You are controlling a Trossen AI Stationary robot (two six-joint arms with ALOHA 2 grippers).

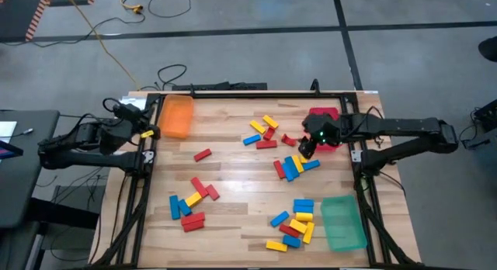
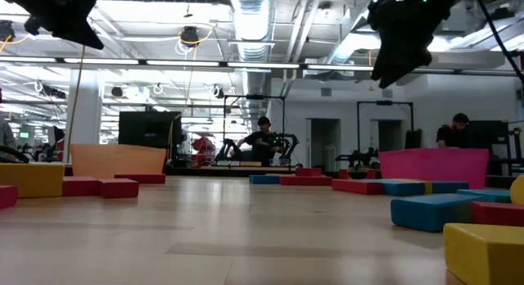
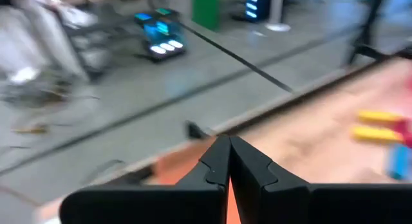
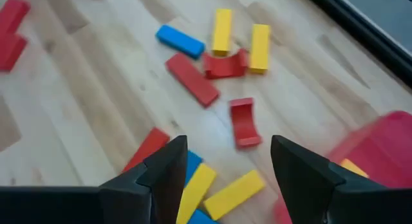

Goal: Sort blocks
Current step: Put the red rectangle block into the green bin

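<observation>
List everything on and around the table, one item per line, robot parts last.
blocks: some thirty, red, yellow and blue, scattered in clusters across the table
orange tray: one, far left corner
red tray: one, far right edge, partly under the right arm
green tray: one, near right corner
table: one, light wood
left tool: shut, at the table's left edge beside the orange tray
right tool: open, empty, above blocks near the red tray

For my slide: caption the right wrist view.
Open right gripper above scattered red, yellow and blue blocks beside the red tray.
</observation>
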